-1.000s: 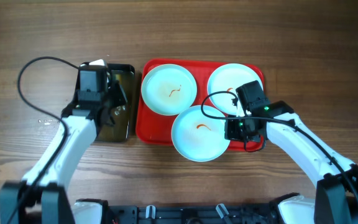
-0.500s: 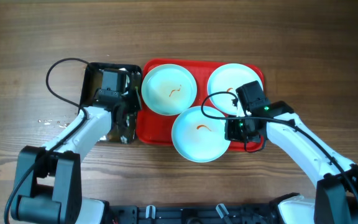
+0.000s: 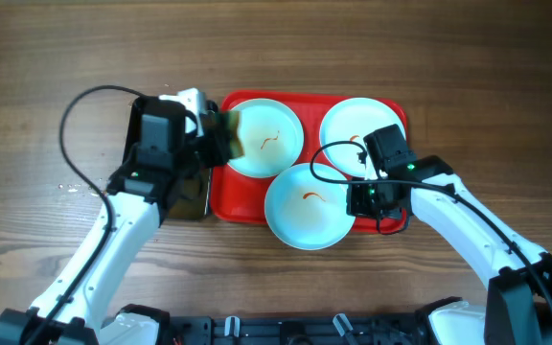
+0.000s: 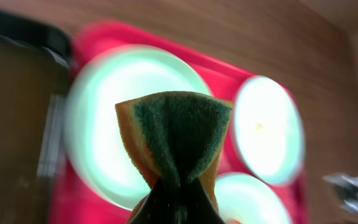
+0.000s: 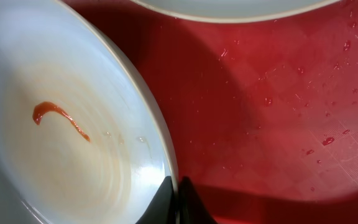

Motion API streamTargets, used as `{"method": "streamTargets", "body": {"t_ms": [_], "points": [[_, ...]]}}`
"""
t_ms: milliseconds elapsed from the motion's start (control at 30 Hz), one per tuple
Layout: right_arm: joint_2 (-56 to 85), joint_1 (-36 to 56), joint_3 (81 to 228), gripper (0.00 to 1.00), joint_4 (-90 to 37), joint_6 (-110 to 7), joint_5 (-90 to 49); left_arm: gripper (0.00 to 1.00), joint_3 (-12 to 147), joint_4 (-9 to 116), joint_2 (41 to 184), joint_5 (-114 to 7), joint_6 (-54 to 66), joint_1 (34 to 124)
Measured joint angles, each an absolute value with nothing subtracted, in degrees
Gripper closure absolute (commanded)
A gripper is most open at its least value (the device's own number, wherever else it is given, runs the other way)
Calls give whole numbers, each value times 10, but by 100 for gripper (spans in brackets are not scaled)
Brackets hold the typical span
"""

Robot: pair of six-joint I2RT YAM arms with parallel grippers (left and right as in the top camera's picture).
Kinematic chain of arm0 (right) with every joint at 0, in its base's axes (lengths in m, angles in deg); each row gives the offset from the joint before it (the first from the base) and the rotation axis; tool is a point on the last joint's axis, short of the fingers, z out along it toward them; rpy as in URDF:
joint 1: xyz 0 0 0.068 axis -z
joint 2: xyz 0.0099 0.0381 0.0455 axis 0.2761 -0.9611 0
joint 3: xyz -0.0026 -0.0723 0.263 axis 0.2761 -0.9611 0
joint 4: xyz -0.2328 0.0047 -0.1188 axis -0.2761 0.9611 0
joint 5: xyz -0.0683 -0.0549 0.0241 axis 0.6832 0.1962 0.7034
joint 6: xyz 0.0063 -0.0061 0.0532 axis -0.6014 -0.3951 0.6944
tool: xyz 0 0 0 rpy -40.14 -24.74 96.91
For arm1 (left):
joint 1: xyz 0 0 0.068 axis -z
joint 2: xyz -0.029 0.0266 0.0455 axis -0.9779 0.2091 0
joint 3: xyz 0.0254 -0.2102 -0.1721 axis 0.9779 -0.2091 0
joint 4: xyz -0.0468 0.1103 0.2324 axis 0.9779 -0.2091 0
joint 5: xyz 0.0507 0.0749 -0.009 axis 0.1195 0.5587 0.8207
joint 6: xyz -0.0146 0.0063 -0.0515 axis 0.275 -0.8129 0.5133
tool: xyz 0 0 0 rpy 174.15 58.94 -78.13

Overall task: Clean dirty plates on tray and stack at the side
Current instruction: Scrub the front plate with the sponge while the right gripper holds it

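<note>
Now: left claw [image 4: 176, 198] is clamping the green sponge [image 4: 176, 130], hovering over the rear-left plate [image 3: 262, 139]. Right claw [image 5: 178, 198] is pinching the front plate [image 5: 61, 143] by its rim, on the red tray [image 5: 278, 93]. All three are showing sauce; none is stacked on the bench [image 3: 46, 57]. Versus half a second earlier: sponge is off the black tray [image 3: 188, 196]; right arm unchanged.

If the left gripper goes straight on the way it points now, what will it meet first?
Most likely the back left plate on the red tray, sponge touching first; depth is hard to judge.
</note>
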State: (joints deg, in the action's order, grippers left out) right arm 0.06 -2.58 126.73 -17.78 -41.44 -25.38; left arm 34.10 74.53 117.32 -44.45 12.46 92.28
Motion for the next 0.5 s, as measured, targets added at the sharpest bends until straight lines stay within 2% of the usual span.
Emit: {"method": "streamTargets", "body": {"t_ms": [133, 267, 500], "points": [[1, -26, 1267, 95, -182, -414, -254, 96, 341, 764, 1209, -488, 202, 980], [1, -26, 1267, 96, -184, -414, -254, 96, 341, 855, 1282, -558, 265, 1042], [1, -26, 1267, 96, -184, -414, -254, 96, 341, 949, 1373, -609, 382, 1117]]}}
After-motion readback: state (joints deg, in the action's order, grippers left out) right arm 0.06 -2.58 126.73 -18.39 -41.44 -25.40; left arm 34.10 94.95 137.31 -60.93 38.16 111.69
